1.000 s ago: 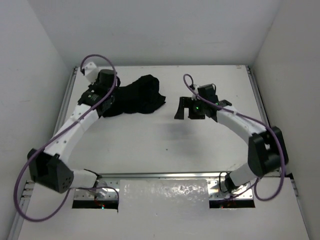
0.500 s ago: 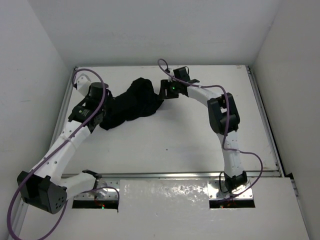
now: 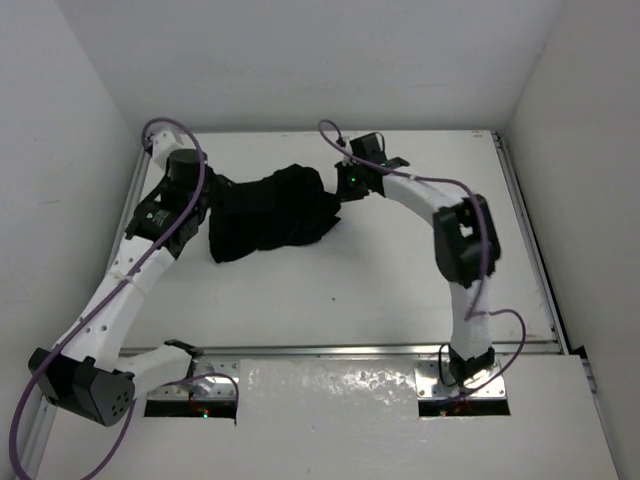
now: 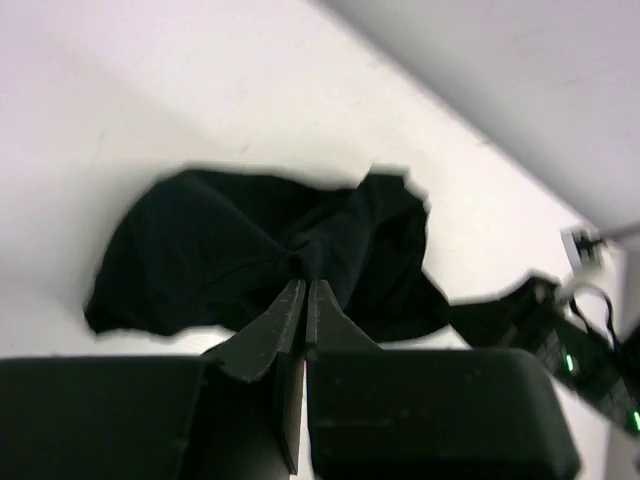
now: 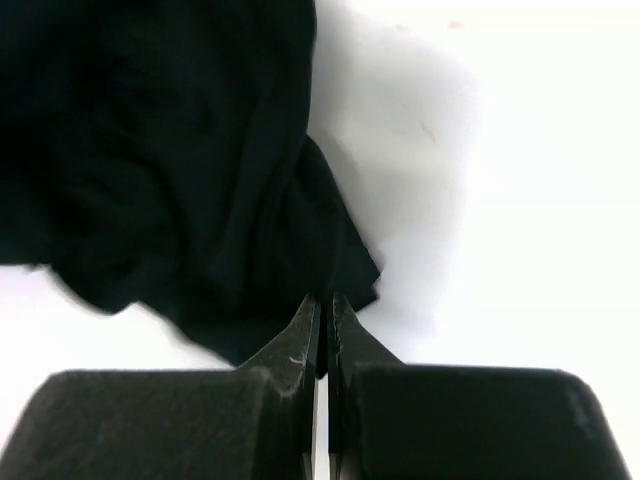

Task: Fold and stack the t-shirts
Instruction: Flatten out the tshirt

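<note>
The black t-shirt [image 3: 272,210] lies bunched on the far half of the white table [image 3: 360,270], strung between both grippers. My left gripper [image 3: 212,196] is shut on its left edge; in the left wrist view the jaws [image 4: 303,286] meet on a pinched fold of the t-shirt [image 4: 230,250]. My right gripper [image 3: 336,186] is shut on the shirt's right edge. In the right wrist view a thin layer of the t-shirt [image 5: 170,150] sits between the closed fingertips of the gripper [image 5: 325,300]. The right gripper [image 4: 560,345] also shows blurred beyond the cloth in the left wrist view.
White enclosure walls rise close on the left [image 3: 60,180], back and right [image 3: 590,180]. A metal rail [image 3: 330,352] runs along the table's near edge by the arm bases. Purple cables [image 3: 345,140] loop above both wrists.
My right arm swung from mid-table to the shirt's right edge and its open jaws closed on the cloth. My left arm moved only a little, keeping its grip; the shirt spread wider.
</note>
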Available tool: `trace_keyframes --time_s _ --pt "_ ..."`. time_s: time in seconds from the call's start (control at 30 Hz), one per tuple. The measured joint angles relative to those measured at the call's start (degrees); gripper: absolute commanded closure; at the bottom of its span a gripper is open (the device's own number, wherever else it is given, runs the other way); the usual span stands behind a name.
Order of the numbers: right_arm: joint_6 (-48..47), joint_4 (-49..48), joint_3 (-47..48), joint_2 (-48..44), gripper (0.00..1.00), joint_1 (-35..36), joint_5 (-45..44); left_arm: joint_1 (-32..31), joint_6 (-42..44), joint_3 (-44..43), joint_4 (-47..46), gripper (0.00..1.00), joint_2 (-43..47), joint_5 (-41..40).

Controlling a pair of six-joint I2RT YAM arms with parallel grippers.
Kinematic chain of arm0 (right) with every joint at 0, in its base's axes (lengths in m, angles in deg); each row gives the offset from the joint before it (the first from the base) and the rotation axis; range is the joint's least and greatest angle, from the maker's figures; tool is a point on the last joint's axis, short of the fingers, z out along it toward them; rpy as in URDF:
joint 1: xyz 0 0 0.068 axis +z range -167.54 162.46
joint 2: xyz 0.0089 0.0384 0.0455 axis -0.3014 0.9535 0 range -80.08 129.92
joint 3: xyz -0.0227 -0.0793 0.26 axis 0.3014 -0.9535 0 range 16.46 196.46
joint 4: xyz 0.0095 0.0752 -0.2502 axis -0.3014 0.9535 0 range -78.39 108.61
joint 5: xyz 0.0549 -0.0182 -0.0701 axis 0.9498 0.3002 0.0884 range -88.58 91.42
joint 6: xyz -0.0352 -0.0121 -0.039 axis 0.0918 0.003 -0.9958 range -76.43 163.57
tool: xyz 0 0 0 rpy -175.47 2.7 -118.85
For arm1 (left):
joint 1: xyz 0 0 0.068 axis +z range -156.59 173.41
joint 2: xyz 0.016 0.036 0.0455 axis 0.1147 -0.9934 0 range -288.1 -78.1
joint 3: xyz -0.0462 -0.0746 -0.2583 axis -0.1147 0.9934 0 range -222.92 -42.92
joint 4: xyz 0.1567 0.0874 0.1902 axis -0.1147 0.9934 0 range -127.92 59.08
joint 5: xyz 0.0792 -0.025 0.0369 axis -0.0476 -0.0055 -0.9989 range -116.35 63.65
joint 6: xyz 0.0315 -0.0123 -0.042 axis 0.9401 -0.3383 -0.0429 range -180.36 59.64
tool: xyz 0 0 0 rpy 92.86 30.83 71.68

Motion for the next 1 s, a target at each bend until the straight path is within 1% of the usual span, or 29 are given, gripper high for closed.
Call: trace_keyframes --time_s 0.13,0.23,0.3,0.4,0.5,0.57,0.63,0.77,0.87,1.0 --pt "-0.13 0.39 -13.9 -23.34 1.0 1.36 -8.46 0.0 4.26 -6.47 -0.13 1.0 2.78 3.58" --pt "0.5 0.22 -22.01 -43.76 1.0 2.6 -13.35 0.0 6.73 -10.47 0.79 1.0 8.85 6.75" --pt "1.14 0.92 -25.31 -54.93 1.0 3.72 -16.06 0.0 7.58 -13.11 1.14 1.0 13.22 9.75" --pt "2.23 5.42 -28.37 -67.98 1.0 4.94 -19.8 0.0 7.56 -15.34 1.29 1.0 19.04 14.21" --pt "2.45 11.65 -27.41 -74.82 1.0 4.96 -23.56 0.0 6.84 -16.61 2.8 1.0 24.44 16.44" --pt "2.08 16.55 -24.11 -75.43 1.0 4.92 -26.49 0.0 5.73 -18.34 3.82 1.0 25.9 16.5" --pt "1.4 19.41 -20.87 -74.14 1.0 4.92 -29.42 0.0 4.66 -18.97 4.02 1.0 25.92 16.04" --pt "-0.44 22.47 -16.7 -69.33 1.0 4.92 -34.23 0.0 2.14 -16.63 4.85 1.0 22.91 12.74" --pt "-2.64 23.52 -11.08 -61.59 1.0 4.02 -36.61 0.0 1.27 -16.48 4.63 1.0 15.91 8.85" --pt "-4.81 22.73 2.01 -46.27 1.0 -1.2 -35.95 0.39 1.73 -19.96 2.34 1.0 3.61 4.59"
